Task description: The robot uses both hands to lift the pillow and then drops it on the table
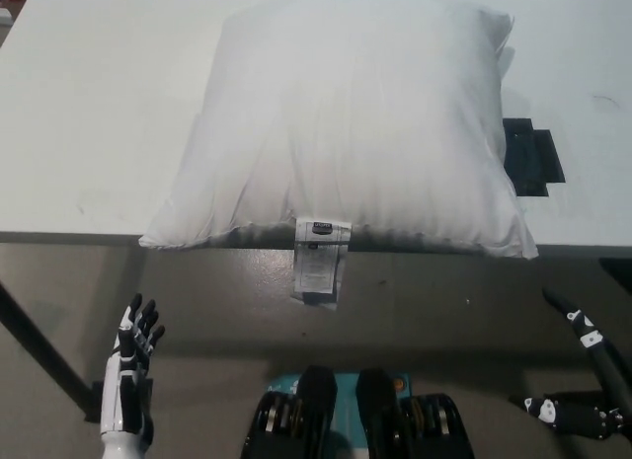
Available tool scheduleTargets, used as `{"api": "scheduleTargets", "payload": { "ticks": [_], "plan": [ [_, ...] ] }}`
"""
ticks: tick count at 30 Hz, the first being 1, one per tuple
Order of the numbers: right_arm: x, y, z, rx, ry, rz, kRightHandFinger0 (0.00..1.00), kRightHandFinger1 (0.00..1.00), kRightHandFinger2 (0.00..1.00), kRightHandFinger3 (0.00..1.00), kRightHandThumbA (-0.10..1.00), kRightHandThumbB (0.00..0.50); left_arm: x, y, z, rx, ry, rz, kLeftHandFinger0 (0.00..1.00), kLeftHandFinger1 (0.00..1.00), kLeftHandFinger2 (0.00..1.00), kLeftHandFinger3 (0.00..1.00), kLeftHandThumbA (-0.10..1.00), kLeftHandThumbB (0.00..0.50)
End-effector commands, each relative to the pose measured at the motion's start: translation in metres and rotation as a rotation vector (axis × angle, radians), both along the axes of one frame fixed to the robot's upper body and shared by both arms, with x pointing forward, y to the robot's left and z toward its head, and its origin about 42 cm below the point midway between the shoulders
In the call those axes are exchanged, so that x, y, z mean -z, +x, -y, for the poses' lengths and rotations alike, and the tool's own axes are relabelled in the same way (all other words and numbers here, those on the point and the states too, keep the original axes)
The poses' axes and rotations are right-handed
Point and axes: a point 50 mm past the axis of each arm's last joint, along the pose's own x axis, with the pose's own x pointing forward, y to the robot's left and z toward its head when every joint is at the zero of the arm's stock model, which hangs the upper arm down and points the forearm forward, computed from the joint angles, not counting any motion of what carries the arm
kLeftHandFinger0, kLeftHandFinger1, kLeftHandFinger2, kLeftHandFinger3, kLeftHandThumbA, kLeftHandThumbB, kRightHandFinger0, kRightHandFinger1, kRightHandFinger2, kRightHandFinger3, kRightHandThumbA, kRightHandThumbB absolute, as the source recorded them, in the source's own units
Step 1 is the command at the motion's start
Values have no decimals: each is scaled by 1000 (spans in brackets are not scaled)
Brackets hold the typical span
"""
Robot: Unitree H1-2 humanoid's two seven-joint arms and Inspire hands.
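Pillow [346, 133] is lying flat on the white desk [89, 114], with its near edge reaching the desk's front edge and its near right corner sticking slightly past it. A white tag [318, 262] is hanging from the middle of the pillow's near edge, down over the desk's front. A black flat object [531, 156] is showing on the desk just beside the pillow's right side, partly tucked under it. Left hand [128, 375] is hanging below the pillow's near left corner, well apart from it, off the desk; its fingers [145, 321] are pointing up toward the pillow, slightly spread, holding nothing. Right hand [583, 380] is sitting below the pillow's near right corner, also off the desk and apart from the pillow; its fingers are spread wide, holding nothing.
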Motion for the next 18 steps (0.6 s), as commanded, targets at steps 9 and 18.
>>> {"api": "scheduleTargets", "payload": {
  "ticks": [9,18],
  "plan": [
    [-11,8,-2,-8,18,46,1000,1000,1000,1000,1000,215,-9,13,-4,73,48,49,1000,1000,1000,1000,1000,208],
    [-11,8,-2,-3,11,31,1000,1000,1000,1000,1000,217,-8,13,-4,69,66,43,1000,1000,1000,1000,1000,217]
  ]
}}
